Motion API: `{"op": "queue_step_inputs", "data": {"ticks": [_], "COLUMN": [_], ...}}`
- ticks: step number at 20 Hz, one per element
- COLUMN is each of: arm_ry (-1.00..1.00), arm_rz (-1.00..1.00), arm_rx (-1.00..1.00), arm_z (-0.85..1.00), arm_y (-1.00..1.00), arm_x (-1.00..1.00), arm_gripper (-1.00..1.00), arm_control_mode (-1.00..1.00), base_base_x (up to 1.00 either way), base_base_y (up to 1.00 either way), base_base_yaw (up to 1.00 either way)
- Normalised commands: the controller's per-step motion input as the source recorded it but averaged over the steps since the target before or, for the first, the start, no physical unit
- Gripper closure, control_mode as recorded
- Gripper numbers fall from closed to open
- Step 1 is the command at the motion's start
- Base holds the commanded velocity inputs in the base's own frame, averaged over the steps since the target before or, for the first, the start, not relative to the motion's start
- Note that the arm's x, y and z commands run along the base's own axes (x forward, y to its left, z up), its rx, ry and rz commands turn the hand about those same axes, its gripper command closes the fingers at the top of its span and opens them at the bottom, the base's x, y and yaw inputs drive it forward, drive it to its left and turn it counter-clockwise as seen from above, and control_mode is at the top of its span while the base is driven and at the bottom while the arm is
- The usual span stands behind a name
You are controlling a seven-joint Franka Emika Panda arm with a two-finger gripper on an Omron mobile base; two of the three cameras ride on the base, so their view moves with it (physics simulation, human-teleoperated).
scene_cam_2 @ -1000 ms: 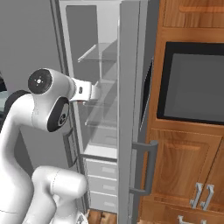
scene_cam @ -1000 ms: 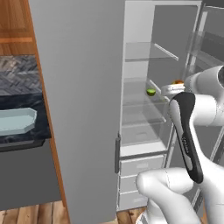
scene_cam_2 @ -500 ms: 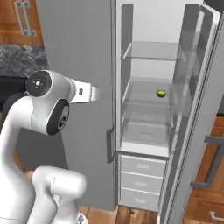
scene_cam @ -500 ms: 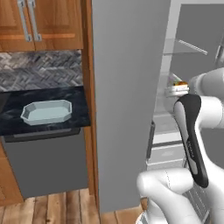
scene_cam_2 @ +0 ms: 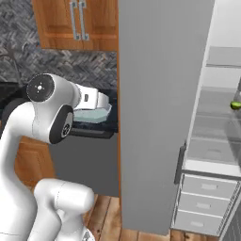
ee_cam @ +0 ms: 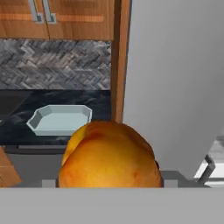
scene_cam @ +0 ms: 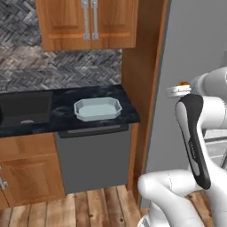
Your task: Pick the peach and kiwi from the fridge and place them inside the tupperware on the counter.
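The gripper [ee_cam: 109,186] pinches the round orange-red peach [ee_cam: 109,155]. Carry it level above the shallow pale blue-grey tupperware [ee_cam: 60,119] on the glossy black counter [scene_cam: 53,119] before releasing.

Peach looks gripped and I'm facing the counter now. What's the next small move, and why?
Probably carry the peach forward and left until it hangs over the tupperware, then lower it. The hand view shows the fruit close against the hand, with the tray empty on the counter, ahead and left of it. The kiwi waits in the fridge.
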Motion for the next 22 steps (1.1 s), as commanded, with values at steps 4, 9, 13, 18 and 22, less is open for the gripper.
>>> {"op": "queue_step_inputs", "data": {"ticks": [4, 9, 13, 18, 22], "arm_ry": [0.00, 0.00, 0.00, 0.00, 0.00], "arm_rz": [0.00, 0.00, 0.00, 0.00, 0.00], "arm_rx": [0.00, 0.00, 0.00, 0.00, 0.00], "arm_z": [0.00, 0.00, 0.00, 0.00, 0.00], "arm_y": [0.00, 0.00, 0.00, 0.00, 0.00], "arm_x": [0.00, 0.00, 0.00, 0.00, 0.00], "arm_gripper": [1.00, 1.00, 1.00, 1.00, 1.00], "arm_control_mode": [1.00, 1.00, 1.00, 1.00, 1.00], "base_base_x": [0.00, 0.00, 0.05, 0.16, 0.35], "base_base_y": [1.00, 0.95, 0.49, 0.08, -0.01], "base_base_yaw": [0.00, 0.00, 0.00, 0.00, 0.00]}}
